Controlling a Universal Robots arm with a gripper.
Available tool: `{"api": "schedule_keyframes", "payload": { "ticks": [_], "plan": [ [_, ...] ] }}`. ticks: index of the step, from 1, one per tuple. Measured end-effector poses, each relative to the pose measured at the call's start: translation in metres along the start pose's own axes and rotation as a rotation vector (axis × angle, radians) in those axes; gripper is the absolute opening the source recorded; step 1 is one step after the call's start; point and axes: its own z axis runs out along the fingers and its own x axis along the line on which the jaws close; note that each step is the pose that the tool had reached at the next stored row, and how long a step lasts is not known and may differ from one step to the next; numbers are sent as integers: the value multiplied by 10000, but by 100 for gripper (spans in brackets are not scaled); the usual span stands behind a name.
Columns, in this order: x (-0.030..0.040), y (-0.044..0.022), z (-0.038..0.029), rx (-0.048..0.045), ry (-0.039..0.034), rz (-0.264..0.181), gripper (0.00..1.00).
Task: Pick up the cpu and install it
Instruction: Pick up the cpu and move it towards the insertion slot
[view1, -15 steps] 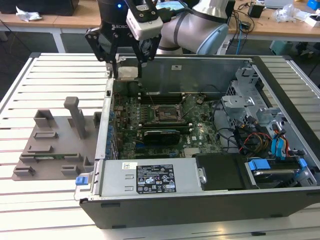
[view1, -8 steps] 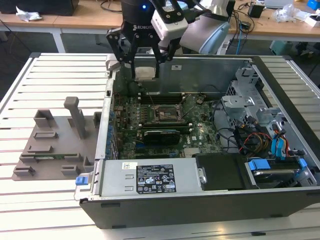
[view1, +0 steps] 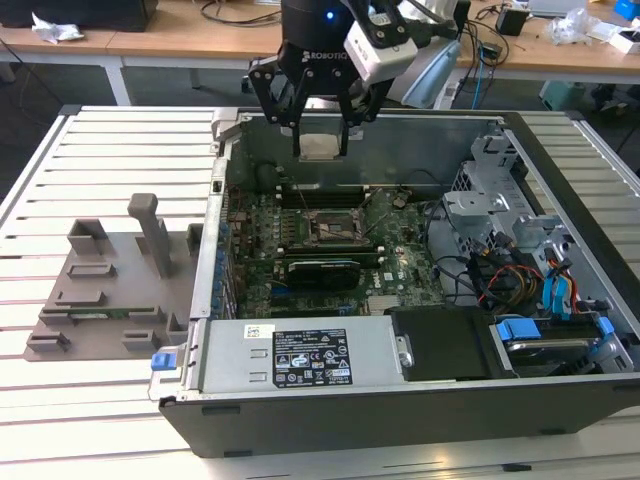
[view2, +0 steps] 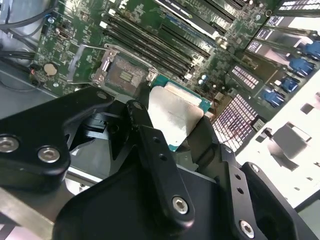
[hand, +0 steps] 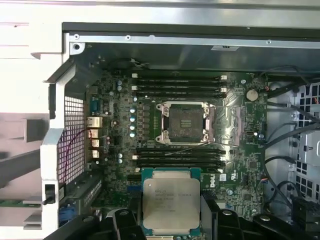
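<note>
Carry step, by judgement: holding cpu (hand: 171, 200) clamped by its edges in end effector (view1: 321, 152), aloft over far side of computer case (view1: 400, 420), short of empty socket (hand: 185, 121), needing square alignment before lowering.

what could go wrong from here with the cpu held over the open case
1. The jaws pinch the cpu only by its edges above the motherboard. A slip could drop it onto the components below.
2. The socket lies open with its contacts exposed. A tilted or off-centre descent might damage them.
</note>
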Motion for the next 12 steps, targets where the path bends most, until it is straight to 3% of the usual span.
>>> {"api": "schedule_keyframes", "payload": {
  "ticks": [12],
  "plan": [
    [-193,2,19,33,5,-1,55]
  ]
}}
